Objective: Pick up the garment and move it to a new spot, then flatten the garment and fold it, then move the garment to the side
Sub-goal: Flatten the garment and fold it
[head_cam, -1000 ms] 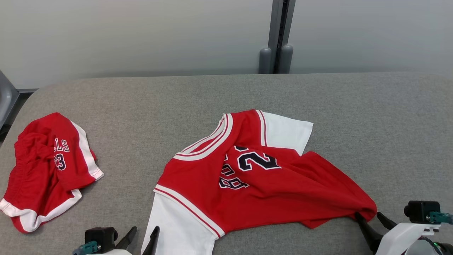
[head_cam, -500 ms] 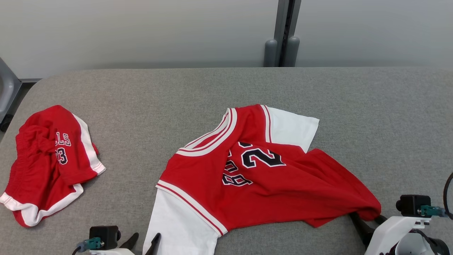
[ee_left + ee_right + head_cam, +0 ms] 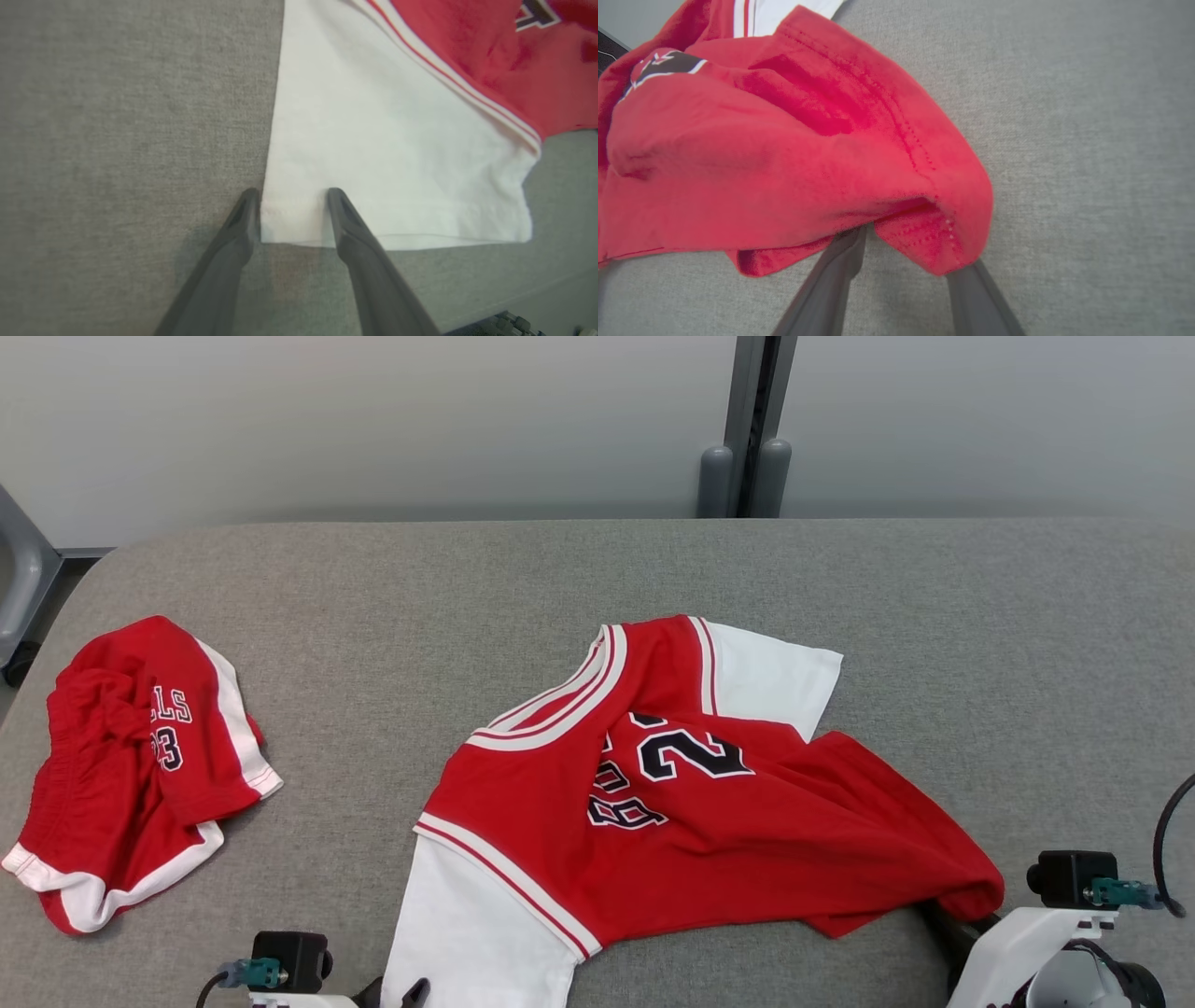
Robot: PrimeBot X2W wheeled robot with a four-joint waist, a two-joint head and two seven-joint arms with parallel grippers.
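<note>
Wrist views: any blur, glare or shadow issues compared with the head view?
Left wrist view: white jersey sleeve nearly washed out, soft; left gripper casts a faint shadow on the grey fabric tabletop. Right wrist view: red jersey hem oversaturated, slightly blurred. Head view: even light, sharp.

The right hand [image 3: 962, 922] has pushed under the shirt's [image 3: 709, 821] red hem [image 3: 924, 186], which now covers its fingertips; it and the left hand [image 3: 290, 192] have started narrowing.
</note>
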